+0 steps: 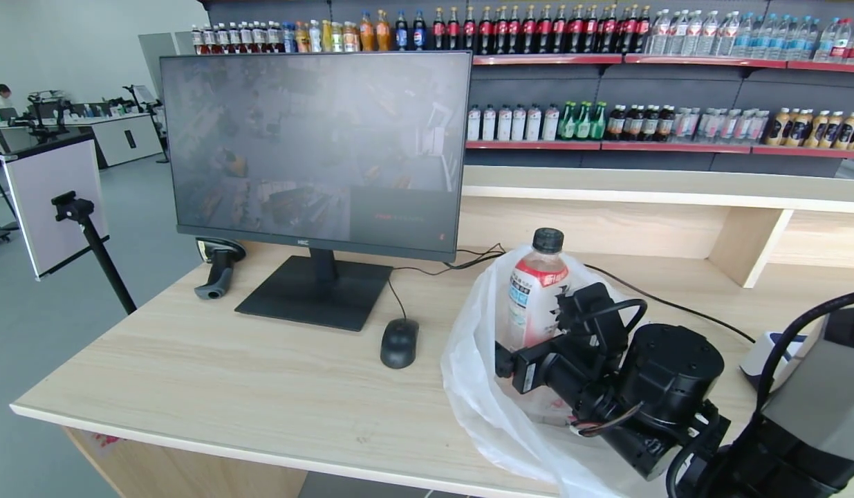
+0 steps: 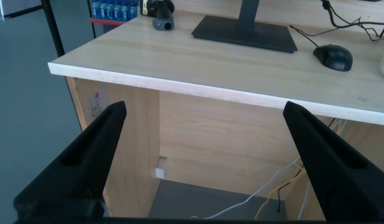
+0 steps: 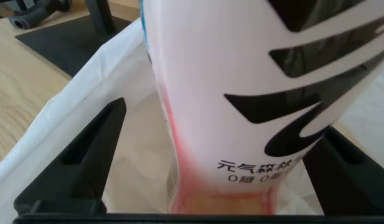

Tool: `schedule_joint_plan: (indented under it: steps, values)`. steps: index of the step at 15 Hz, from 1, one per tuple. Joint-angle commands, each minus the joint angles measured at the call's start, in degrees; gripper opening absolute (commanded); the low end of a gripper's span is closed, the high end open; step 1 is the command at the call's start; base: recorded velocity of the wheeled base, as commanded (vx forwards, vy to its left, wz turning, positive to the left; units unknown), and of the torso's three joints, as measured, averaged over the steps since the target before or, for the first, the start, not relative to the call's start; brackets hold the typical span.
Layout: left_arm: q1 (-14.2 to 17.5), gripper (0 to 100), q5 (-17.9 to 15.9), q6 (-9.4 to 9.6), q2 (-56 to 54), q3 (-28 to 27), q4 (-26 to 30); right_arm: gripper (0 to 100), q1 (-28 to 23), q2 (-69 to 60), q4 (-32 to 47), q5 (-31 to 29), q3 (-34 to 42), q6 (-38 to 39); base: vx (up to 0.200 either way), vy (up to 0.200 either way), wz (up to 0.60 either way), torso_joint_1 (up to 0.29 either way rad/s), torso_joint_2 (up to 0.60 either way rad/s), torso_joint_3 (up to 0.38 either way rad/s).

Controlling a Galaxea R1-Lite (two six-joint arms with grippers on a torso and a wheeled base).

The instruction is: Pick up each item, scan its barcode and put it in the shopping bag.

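I'm seeing the right hand (image 1: 534, 332) released around the bottle (image 1: 537, 283), which is standing in the shopping bag (image 1: 475, 387) near the worktop's (image 1: 226, 387) front edge. I'm planning a straight withdrawal, to avoid snagging the plastic.

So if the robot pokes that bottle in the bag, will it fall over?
Probably, yes: the bottle is tall and narrow and stands upright, so a push near its top could tip it. The thin shopping bag around it looks floppy, so it likely won't prop it up. Its round body might then roll.
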Motion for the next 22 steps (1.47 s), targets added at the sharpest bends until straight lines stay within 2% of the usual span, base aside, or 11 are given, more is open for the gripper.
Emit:
schedule_joint_plan:
  steps: [1, 11, 15, 18, 22]
  values:
    - [0.00, 100, 0.00, -0.02, -0.02, 0.00, -0.01, 100, 0.13, -0.92, -0.08, -0.01, 0.14, 0.12, 0.000, 0.000, 0.00, 0.000, 0.00, 0.000]
    - [0.00, 100, 0.00, 0.07, -0.02, 0.00, -0.01, 100, 0.13, -15.43, -0.08, -0.01, 11.21, 0.29, 0.000, 0.000, 0.00, 0.000, 0.00, 0.000]
    - [0.00, 100, 0.00, 0.16, -0.02, 0.00, -0.01, 100, 0.13, -19.65, -0.08, 0.17, 12.53, -2.43, 0.000, 0.000, 0.00, 0.000, 0.00, 0.000]
    - [0.00, 100, 0.00, -0.28, -0.02, -0.09, 0.08, 100, 0.22, -21.67, -0.08, 0.17, 17.98, -1.73, 0.000, 0.000, 0.00, 0.000, 0.00, 0.000]
    - [0.00, 100, 0.00, -0.37, -0.02, -0.09, 0.08, 100, 0.83, -21.67, -0.08, 0.34, 14.73, -0.15, -0.200, 0.000, 0.00, 0.008, 0.00, 0.002]
